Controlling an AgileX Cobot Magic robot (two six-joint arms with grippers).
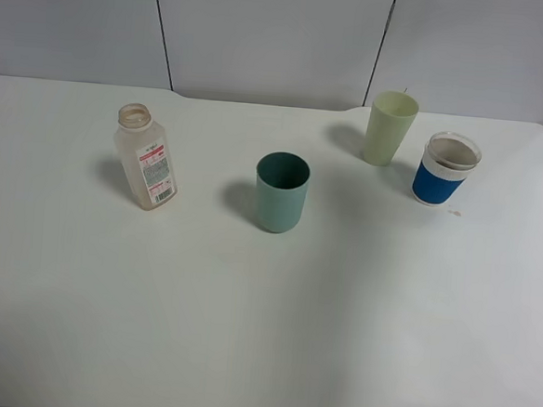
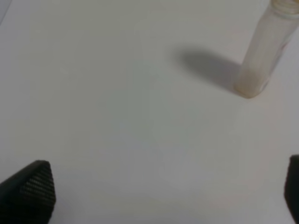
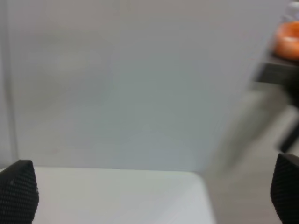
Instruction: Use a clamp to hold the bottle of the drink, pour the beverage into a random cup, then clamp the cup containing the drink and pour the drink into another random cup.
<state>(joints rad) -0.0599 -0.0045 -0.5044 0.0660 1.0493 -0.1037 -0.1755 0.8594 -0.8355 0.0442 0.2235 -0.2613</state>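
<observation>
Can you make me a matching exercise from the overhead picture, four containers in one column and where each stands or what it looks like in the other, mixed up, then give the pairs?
Things:
1. bottle
2. teal cup
3. pale green cup
4. blue-banded cup

Descriptions:
A. farthest right
B. near the table's middle
C. farthest left, uncapped, with a label
D. tall, nearest the back wall

Pairs: 1-C, 2-B, 3-D, 4-A
</observation>
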